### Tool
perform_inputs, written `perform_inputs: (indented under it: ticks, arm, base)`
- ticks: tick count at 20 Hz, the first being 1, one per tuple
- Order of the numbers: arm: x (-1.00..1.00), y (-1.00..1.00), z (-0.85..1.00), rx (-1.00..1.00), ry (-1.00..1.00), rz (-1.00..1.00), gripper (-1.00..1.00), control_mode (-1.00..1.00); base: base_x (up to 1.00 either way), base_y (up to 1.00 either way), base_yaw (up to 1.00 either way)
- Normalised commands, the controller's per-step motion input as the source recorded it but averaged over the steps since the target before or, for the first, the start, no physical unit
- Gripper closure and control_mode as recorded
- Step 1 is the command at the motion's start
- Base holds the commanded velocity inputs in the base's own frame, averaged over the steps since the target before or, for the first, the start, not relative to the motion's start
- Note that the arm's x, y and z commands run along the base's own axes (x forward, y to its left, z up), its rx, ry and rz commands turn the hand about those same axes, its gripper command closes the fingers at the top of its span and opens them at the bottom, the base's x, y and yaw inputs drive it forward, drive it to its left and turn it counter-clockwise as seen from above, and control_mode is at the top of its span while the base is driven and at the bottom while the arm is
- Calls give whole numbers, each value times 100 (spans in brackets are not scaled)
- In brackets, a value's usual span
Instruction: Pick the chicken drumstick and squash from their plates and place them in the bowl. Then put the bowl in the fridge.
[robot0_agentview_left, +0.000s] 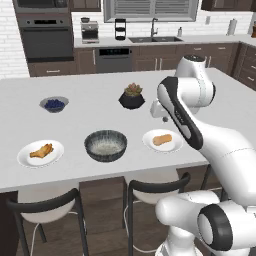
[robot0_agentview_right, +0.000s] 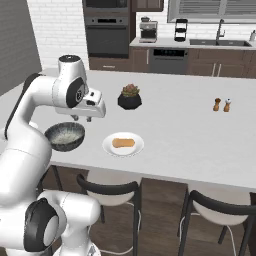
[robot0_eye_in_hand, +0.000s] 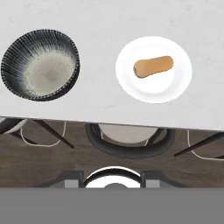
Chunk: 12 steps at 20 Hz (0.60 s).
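Observation:
The dark ribbed bowl (robot0_agentview_left: 105, 145) (robot0_agentview_right: 65, 136) (robot0_eye_in_hand: 41, 64) stands empty near the island's front edge. To its left, one white plate (robot0_agentview_left: 25, 159) carries the golden-brown chicken drumstick (robot0_agentview_left: 41, 151). To its right, the other plate (robot0_agentview_left: 172, 147) (robot0_agentview_right: 110, 148) (robot0_eye_in_hand: 173, 87) holds the pale tan squash (robot0_agentview_left: 162, 139) (robot0_agentview_right: 123, 143) (robot0_eye_in_hand: 153, 66). My gripper (robot0_agentview_right: 81, 119) (robot0_eye_in_hand: 112, 178) hovers high over the front edge, between bowl and squash plate, pointing down. It is open and holds nothing. A flat grey surface (robot0_agentview_right: 17, 45) at the far left may be the fridge; I cannot tell.
A small blueberry bowl (robot0_agentview_left: 54, 104) and a black plant pot (robot0_agentview_left: 132, 98) (robot0_agentview_right: 130, 99) sit farther back on the island. Salt and pepper shakers (robot0_agentview_right: 221, 104) stand to the right. Dark-backed stools (robot0_agentview_left: 150, 187) (robot0_eye_in_hand: 129, 140) tuck under the front edge.

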Motion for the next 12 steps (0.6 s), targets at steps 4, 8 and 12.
perform_inputs:
  ticks: [4,8,12]
  arm:
    - [-35,0,0,0,0,0,-100,-100]
    - [-63,0,-1,3,0,-7,-100,-100]
    - [-8,-5,0,15,1,-40,-100,-100]
  base:
    - [0,0,0]
    - [0,0,0]
    - [0,0,0]
